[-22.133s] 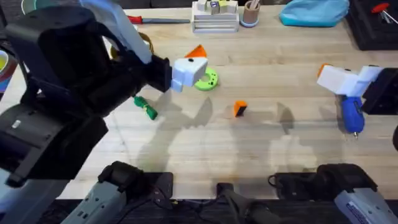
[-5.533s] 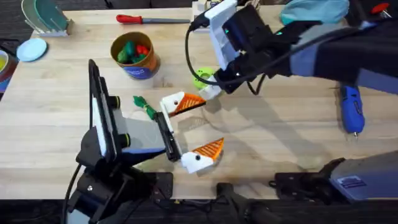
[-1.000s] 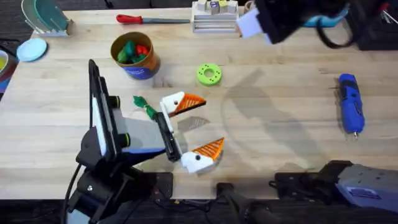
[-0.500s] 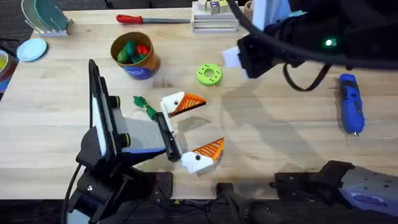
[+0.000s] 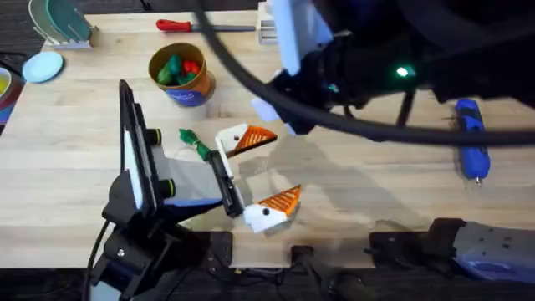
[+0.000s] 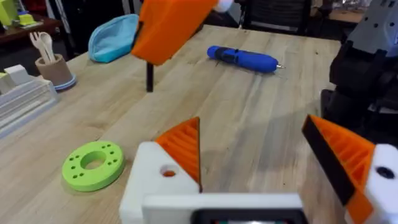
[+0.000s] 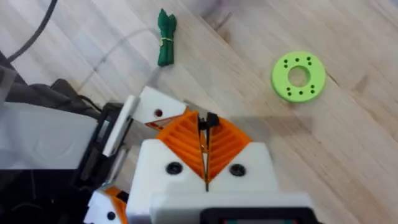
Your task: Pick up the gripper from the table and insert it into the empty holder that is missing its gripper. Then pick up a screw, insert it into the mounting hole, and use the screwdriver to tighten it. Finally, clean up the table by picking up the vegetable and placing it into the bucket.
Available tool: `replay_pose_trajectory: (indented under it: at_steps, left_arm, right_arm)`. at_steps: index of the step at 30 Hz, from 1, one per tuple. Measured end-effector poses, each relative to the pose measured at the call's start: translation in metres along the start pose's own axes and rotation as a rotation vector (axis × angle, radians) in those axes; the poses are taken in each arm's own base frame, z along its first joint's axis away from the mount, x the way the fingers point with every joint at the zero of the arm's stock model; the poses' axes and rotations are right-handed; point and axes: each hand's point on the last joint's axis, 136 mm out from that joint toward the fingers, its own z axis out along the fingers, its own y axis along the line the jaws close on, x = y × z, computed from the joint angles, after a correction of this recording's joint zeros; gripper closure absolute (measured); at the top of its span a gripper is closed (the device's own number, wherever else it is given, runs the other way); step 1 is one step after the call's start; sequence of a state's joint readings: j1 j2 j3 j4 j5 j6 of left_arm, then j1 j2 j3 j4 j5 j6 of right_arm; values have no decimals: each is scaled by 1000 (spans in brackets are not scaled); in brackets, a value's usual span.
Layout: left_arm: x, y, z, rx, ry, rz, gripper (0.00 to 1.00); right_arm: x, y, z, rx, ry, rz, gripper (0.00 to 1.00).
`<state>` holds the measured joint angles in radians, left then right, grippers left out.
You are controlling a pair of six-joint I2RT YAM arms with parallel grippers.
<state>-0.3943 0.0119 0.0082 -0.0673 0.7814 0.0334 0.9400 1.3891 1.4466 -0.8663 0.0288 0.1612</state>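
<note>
My left gripper [image 5: 282, 165] lies open on the table. Both of its white holder blocks [image 5: 236, 138] carry an orange ribbed gripper pad [image 5: 257, 139]. The far block shows a small mounting hole [image 7: 158, 113]. My right gripper [image 7: 206, 127] hovers just above that block, shut on a thin black screw [image 6: 149, 78] that points down. The green vegetable [image 5: 195, 144] lies beside the left arm, and the orange bucket [image 5: 180, 77] stands behind it. At the right of the table lies the blue screwdriver [image 5: 471, 138].
A green ring disc [image 7: 298, 76] lies just beyond the left gripper. A red-handled tool [image 5: 201, 26] lies along the back edge. A pen cup [image 6: 55, 67] and a blue pouch [image 6: 115, 34] sit at the back. The bucket holds green and red toy foods.
My right arm has swung from the back right of the table forward and to the left, and now covers the green ring beside the left gripper. The left arm has not moved.
</note>
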Motion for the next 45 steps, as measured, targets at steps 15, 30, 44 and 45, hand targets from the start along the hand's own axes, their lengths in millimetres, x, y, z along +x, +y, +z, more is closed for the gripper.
replay_pose_trajectory:
  at_steps: [15,30,44,45]
  left_arm:
    - [0,0,0,0,0,0,9]
    - [0,0,0,0,0,0,9]
    - [0,0,0,0,0,-6,9]
    - [0,0,0,0,0,-6,9]
  right_arm:
    - [-1,42,10,-73,59,-65,994]
    - [4,46,25,-88,104,-60,994]
    - [8,48,38,-89,134,-59,994]
    - [9,47,38,-89,135,-59,994]
